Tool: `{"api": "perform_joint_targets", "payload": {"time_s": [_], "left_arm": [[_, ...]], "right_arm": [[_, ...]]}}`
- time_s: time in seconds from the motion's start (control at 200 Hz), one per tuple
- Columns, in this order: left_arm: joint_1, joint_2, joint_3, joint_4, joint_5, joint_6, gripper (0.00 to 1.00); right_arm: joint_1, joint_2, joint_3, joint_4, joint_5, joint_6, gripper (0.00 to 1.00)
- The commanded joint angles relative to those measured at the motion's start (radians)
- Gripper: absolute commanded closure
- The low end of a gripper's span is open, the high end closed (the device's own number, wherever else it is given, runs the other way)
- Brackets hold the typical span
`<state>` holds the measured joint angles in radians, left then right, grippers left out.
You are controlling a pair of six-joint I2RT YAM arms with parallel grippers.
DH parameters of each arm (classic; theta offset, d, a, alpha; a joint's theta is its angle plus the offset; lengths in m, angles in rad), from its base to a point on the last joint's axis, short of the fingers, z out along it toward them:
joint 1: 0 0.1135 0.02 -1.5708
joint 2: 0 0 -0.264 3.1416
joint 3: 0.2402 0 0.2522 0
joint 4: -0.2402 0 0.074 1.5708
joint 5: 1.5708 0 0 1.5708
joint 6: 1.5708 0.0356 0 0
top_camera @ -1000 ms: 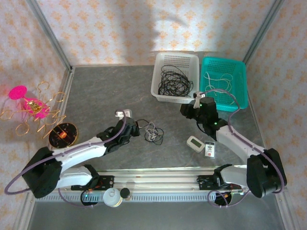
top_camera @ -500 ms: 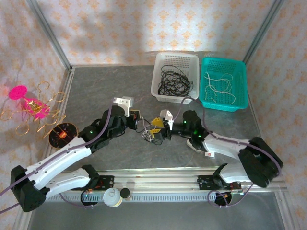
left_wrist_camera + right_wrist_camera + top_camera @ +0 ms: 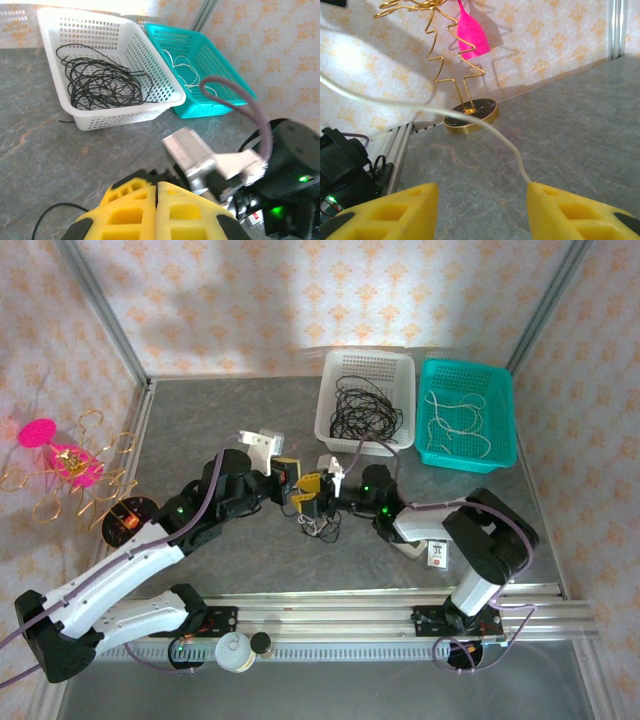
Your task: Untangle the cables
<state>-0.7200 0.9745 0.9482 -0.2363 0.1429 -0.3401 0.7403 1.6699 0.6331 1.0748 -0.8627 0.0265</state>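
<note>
The grey table [image 3: 200,430] carries two arms, the left arm [image 3: 140,550] and the right arm [image 3: 470,530], both reaching to its middle so that their grippers nearly meet. Two baskets sit side by side at the far edge: one white basket [image 3: 360,448] and one teal basket [image 3: 505,420]. One gold wire stand [image 3: 70,475] with a pink piece [image 3: 38,432] stands at the left edge.

A coil of black cables [image 3: 362,408] lies in the white basket, and several loose white cables [image 3: 455,420] lie in the teal one; neither bundle can be counted strand by strand. A small tangle of cables [image 3: 318,527], black and white mixed, lies on the table just below the two grippers.

The left gripper [image 3: 156,200] has its two yellow fingers pressed flat together; whether a cord is pinched between them cannot be told. The right gripper [image 3: 482,192] has its two fingers standing apart, and one white cable [image 3: 445,112] arcs over the gap down to the tip of one finger, unclamped.

One small card [image 3: 437,555] lies beside the right arm.
</note>
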Motion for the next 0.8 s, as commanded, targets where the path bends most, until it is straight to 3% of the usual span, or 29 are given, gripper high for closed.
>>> {"api": "perform_joint_targets", "payload": {"time_s": [0.0,0.2,0.36,0.556,0.671,0.796], "left_arm": [[-0.007,-0.020,0.048,0.029,0.040,0.033,1.00],[-0.007,-0.020,0.098,0.039,-0.014,0.062,1.00],[-0.006,-0.025,0.117,0.099,-0.029,0.073,1.00],[-0.007,-0.005,0.147,0.117,-0.008,0.071,1.00],[-0.007,-0.014,0.153,0.117,-0.008,0.062,1.00],[-0.007,-0.025,0.156,0.119,-0.005,0.058,1.00]], "right_arm": [[0.018,0.036,0.007,0.114,0.044,0.122,0.55],[0.021,0.082,-0.020,0.134,0.130,0.236,0.71],[0.028,0.109,-0.063,0.193,0.184,0.299,0.77],[0.044,0.126,-0.047,0.188,0.245,0.294,0.72],[0.044,0.136,-0.032,0.178,0.267,0.292,0.64],[0.045,0.158,-0.013,0.191,0.237,0.292,0.59]]}}
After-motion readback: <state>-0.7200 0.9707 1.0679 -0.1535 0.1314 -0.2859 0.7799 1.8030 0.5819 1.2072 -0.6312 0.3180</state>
